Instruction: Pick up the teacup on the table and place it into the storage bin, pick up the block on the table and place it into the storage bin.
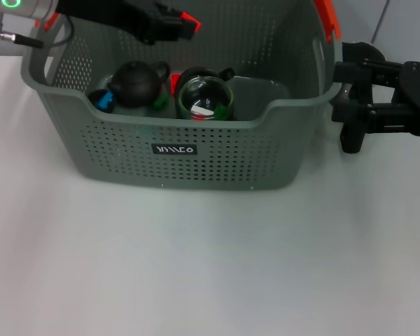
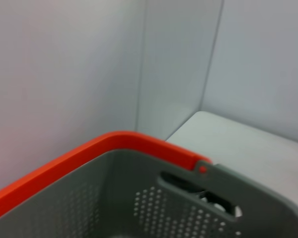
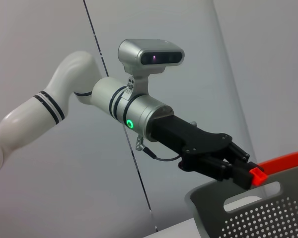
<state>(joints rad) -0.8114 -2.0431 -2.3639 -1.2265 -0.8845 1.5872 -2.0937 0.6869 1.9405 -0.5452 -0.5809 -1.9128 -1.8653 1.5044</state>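
Note:
The grey-green storage bin (image 1: 217,157) stands mid-table. Inside it a clear glass teacup (image 1: 204,100) rests beside a black teapot (image 1: 135,84). Above the bin's back left part hovers my left gripper (image 1: 184,26), shut on a small red block (image 1: 190,25). The right wrist view shows the same left gripper (image 3: 253,176) pinching the block (image 3: 257,174) just over the bin's orange-red handle (image 3: 288,161). My right gripper (image 1: 344,91) is parked outside the bin's right wall, open and holding nothing.
A blue piece (image 1: 102,103) lies in the bin left of the teapot. The left wrist view shows the bin's orange-red rim (image 2: 109,144) and a grey wall behind. White table (image 1: 196,266) stretches in front of the bin.

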